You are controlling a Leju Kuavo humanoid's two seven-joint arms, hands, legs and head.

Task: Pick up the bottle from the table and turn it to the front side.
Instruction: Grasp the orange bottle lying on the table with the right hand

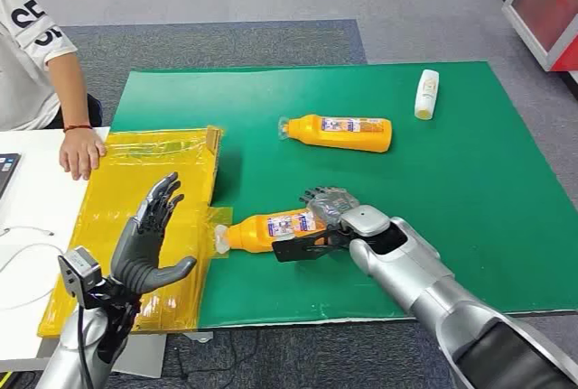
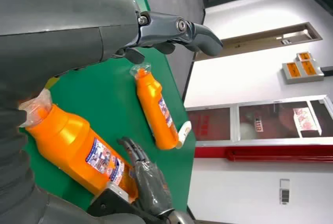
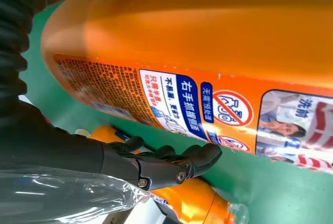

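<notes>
Two orange plastic bottles lying flat on green mat (image 1: 477,181). Near orange labelled bottle (image 1: 273,228) at 6 o'clock of mat, neck toward 9 o'clock, just beside yellow plastic sheet (image 1: 136,226). Right hand (image 1: 327,222) open around its base end, fingers along far side, thumb along near side. Far orange bottle (image 1: 339,133) at 12 o'clock, untouched. Left hand (image 1: 151,240) raised over yellow sheet, fingers spread, holding nothing. Small white bottle (image 1: 426,94) at 2 o'clock. Person's hand (image 1: 80,151) resting at 9 o'clock.

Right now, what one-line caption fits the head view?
Right hand open around the near orange bottle lying on the green mat; left hand open above yellow packaging.
</notes>
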